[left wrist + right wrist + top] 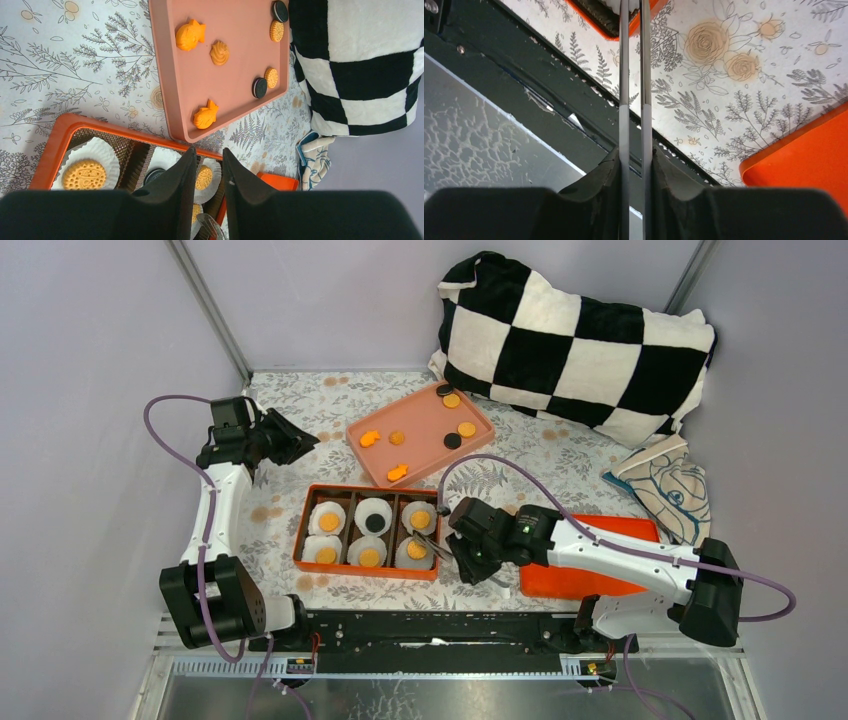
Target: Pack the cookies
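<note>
Nearest my view, the black mounting rail [430, 625] runs along the near edge with both arm bases on it. Biggest thing out there is the checkered pillow [575, 340] in the far right corner. Next comes a flat orange lid [555, 585] by the near edge, right of middle, partly under my right arm. The pink tray [420, 420] sits toward the far edge at the middle, and the orange compartment box [300, 532] lies between it and the near edge. My left gripper [208, 160] hangs toward the far left corner, fingers barely parted and empty. My right gripper [635, 160] is clamped on metal tongs [623, 75], whose tips reach over the box's right end. White paper liners [102, 152] sit in the six compartments. Smallest are the cookies [190, 35]: one in each liner, seven loose on the tray, among them fish shapes, a swirl, discs and dark sandwiches. I judge them light, stiff and brittle, apt to skid on the smooth tray; I'd pinch each gently across its edges, the fish across the body
</note>
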Robot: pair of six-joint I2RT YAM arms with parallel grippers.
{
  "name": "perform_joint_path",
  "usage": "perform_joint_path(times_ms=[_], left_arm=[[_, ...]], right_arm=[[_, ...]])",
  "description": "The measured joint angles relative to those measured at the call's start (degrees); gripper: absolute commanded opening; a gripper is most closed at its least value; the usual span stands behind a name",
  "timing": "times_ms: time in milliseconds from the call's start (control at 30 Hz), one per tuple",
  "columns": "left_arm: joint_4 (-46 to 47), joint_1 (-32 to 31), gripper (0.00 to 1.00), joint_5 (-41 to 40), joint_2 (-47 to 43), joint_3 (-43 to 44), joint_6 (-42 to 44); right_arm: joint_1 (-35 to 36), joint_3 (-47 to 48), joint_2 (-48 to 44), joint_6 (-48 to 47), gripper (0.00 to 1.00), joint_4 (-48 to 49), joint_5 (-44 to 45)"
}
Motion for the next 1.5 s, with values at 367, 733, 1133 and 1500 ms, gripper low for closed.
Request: perform_joint_path(times_ms=[367, 733, 1133, 1500], left_arm=[[0.0, -0.6, 0.3, 0.2, 0.0, 0.0, 0.0], [1.3, -2.6, 0.3, 0.5, 0.9, 0.0, -0.1], [2.1, -2.7, 0.3, 0.6, 2.6, 0.0, -0.1], [3.0, -2.8, 0.3, 0.6, 4.1, 0.0, -0.1]], right_arm=[[0.0, 12.0, -3.3, -0.3, 0.11, -2.4, 21.8], [-24.6, 13.9, 15.0, 0.1, 0.14, 0.2, 31.7], [-36.9, 16.8, 34.3, -2.9, 0.3, 11.3, 23.6], [-40.2, 27.9, 45.0, -6.5, 0.78, 12.0, 18.3]])
